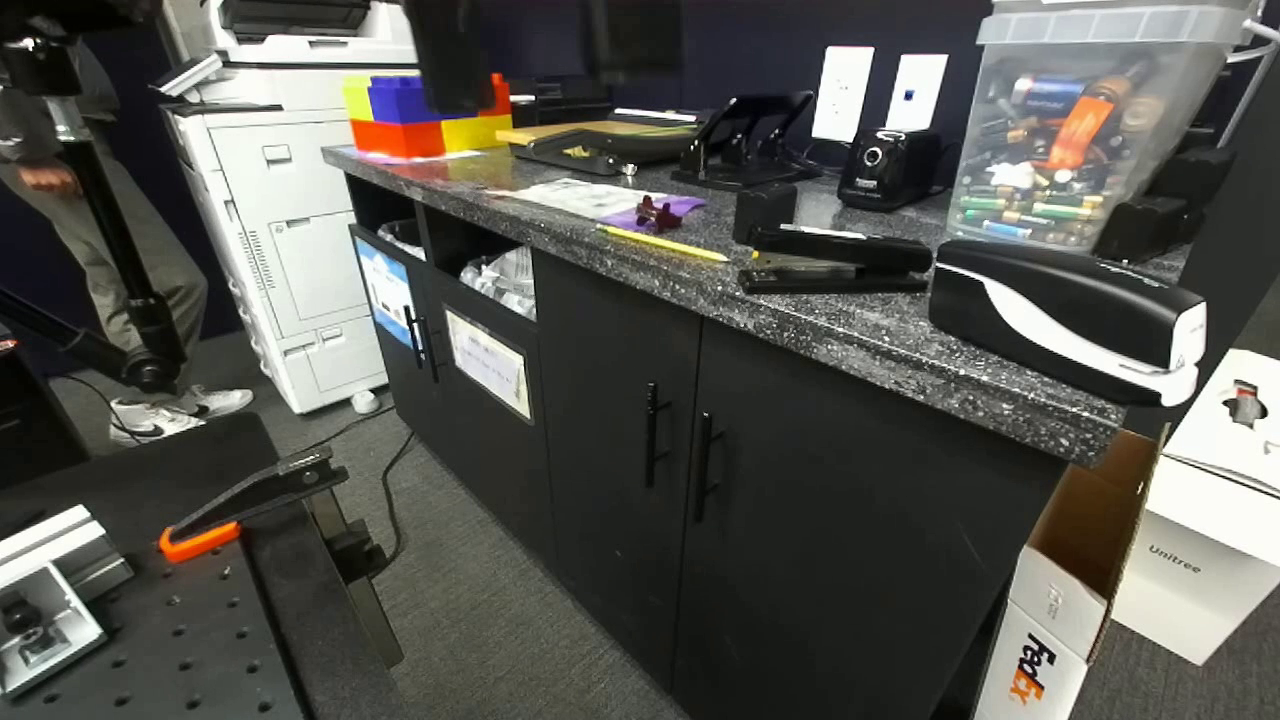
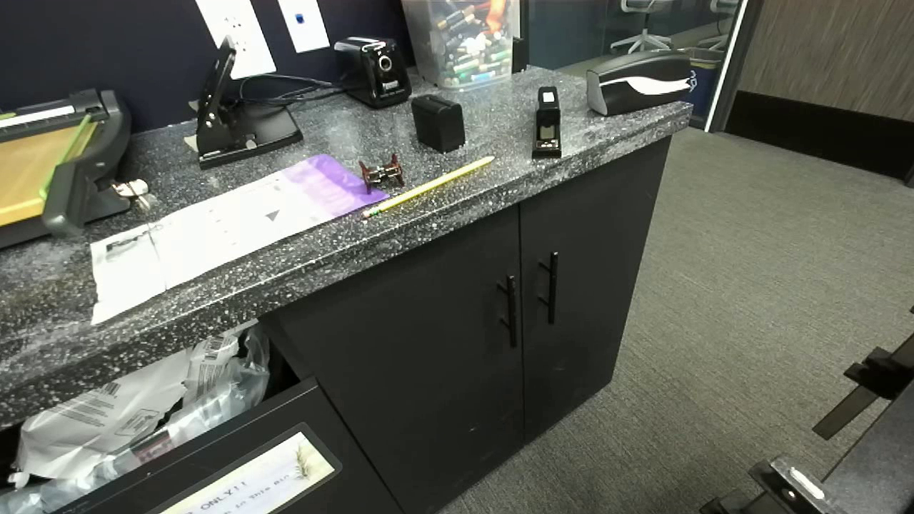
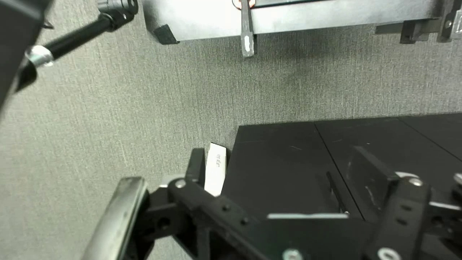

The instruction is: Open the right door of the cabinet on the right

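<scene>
Both halves of the cabinet [image 2: 457,321] are closed. Leftmost in an exterior view is the left door [image 1: 615,460], with its own bar [image 1: 651,435] near its right edge; leave these two alone.

Next, very close, comes the handle [image 1: 703,468], a slim black upright held off the face, so a careless grab could catch the wrong bar. Take hold here, near the middle, one jaw on either side. It looks like metal: stiff, hard to harm, perhaps slick, so grip firmly.

Right of that spreads the right door [image 1: 860,530], the cabinet's end half, beneath the counter [image 1: 900,370]. Its flat, smooth face offers nothing to pinch. I judge it a rigid board, likely hung at its right edge, so little of its weight should be felt; a steady pull curving rightward should serve, where a straight tug may slip off.

Farther right the FedEx box [image 1: 1060,600] stands just beside the cabinet; a very wide swing might meet it.

In the wrist view the claw [image 3: 283,162] has its jaws wide apart and holds nothing; the handle shows beyond, untouched.
</scene>
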